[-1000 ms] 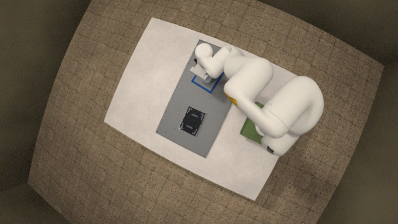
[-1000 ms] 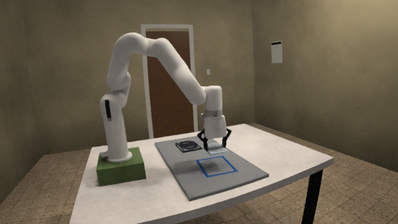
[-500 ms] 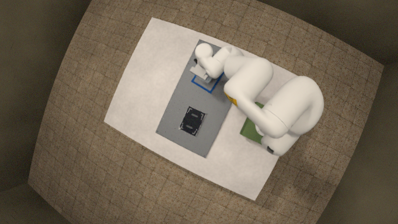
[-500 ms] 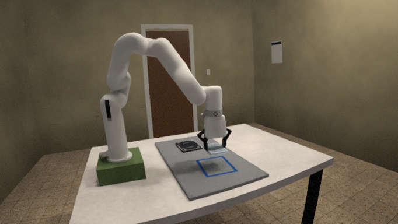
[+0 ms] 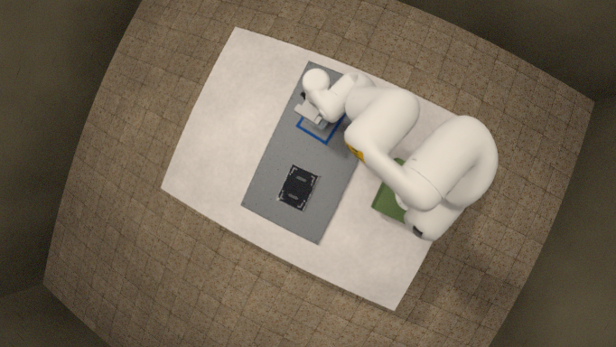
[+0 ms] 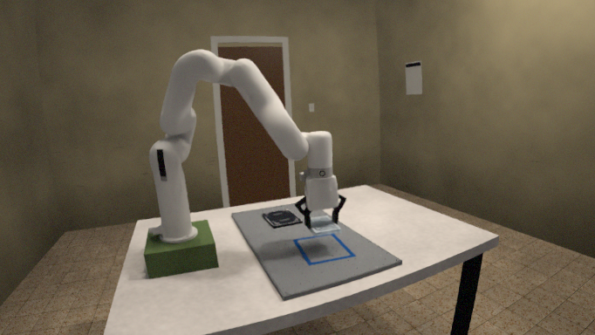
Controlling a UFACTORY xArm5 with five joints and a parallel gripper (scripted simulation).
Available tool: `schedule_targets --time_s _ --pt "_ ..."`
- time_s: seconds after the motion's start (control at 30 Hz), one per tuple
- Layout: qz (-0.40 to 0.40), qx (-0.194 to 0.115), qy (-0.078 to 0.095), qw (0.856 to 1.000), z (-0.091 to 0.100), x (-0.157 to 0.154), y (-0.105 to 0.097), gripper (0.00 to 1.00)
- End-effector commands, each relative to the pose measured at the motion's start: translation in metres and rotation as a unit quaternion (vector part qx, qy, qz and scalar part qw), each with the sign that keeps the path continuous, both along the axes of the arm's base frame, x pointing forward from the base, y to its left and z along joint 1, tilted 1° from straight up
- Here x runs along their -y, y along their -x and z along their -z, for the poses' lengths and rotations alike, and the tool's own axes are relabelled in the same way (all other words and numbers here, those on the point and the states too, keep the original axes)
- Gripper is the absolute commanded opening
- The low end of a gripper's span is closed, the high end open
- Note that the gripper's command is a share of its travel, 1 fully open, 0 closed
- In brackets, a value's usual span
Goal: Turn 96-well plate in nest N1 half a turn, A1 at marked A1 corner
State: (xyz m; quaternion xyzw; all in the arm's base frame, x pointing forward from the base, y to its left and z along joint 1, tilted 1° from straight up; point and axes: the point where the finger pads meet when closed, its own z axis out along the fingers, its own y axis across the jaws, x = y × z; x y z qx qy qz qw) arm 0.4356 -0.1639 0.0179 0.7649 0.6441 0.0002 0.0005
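My gripper [image 6: 322, 220] is shut on the 96-well plate [image 6: 324, 226], a pale, clear plate. It holds the plate in the air above the blue square outline [image 6: 324, 249] on the grey board. From above, the plate shows partly under the wrist, over the blue outline [image 5: 320, 131]. The black plate nest N1 [image 5: 297, 187] stands empty on the grey board; it also shows behind the gripper in the side view [image 6: 282, 217]. I cannot tell where the plate's cut-off corner points.
The grey board [image 6: 314, 249] lies on the white table. The arm's green base block [image 6: 180, 254] stands at the table's left. The table edge lies close to the board's near side.
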Motion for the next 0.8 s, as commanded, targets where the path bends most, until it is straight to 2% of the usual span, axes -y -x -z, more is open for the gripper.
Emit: schedule_targets --time_s 0.0,0.77 --pt "0.0 0.0 0.006 1.0 0.005 0.0 -0.001 0.0" --pt "0.0 0.0 0.006 1.0 0.04 0.001 -0.001 0.0"
